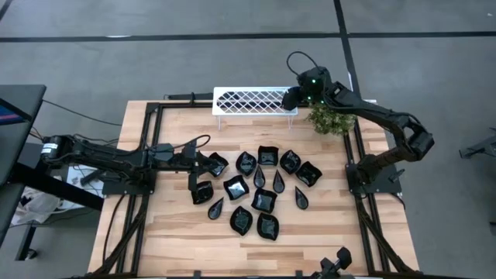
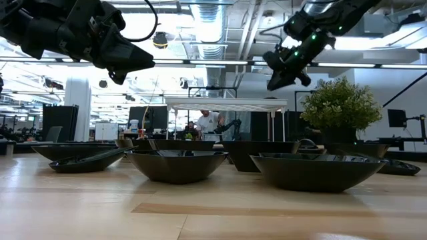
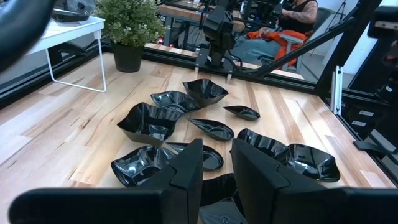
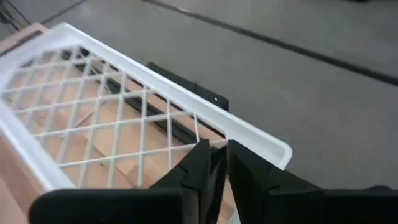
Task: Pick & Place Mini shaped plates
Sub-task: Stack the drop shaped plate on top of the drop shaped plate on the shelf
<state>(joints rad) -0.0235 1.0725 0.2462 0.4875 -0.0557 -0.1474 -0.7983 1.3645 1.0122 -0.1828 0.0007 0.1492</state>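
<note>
From above, my left gripper (image 1: 200,172) hangs over the left edge of the cluster of mini shaped plates (image 1: 256,190), which lie spread across the middle of the table (image 1: 170,232). A squarish dish (image 1: 202,192) sits just on the near side of my fingers and another dish (image 1: 216,164) just on the far side, so I am the arm nearer the work. My right gripper (image 1: 293,94) is well apart, at the far right end of the white lattice rack (image 1: 255,101), beside the potted plant (image 1: 332,118).

From table height, my left gripper (image 2: 127,63) is clear above the dishes, touching none. The right gripper (image 2: 283,73) is raised over the rack (image 2: 227,105), and the plant (image 2: 340,107) stands to the right.

Past my left fingers (image 3: 189,174) I see them spread a little with a gap between, pinching nothing. The plates (image 3: 186,124) lie ahead and below, fanning away toward the right arm's base; a crumpled-edged dish (image 3: 138,165) lies closest to my fingers, partly under them. I judge a short drop would reach it.

Past my right fingers (image 4: 199,163), the jaws stand only a sliver apart, gripping a black dish, above the rack's (image 4: 93,112) end rim, with no plate on it that I can see
</note>
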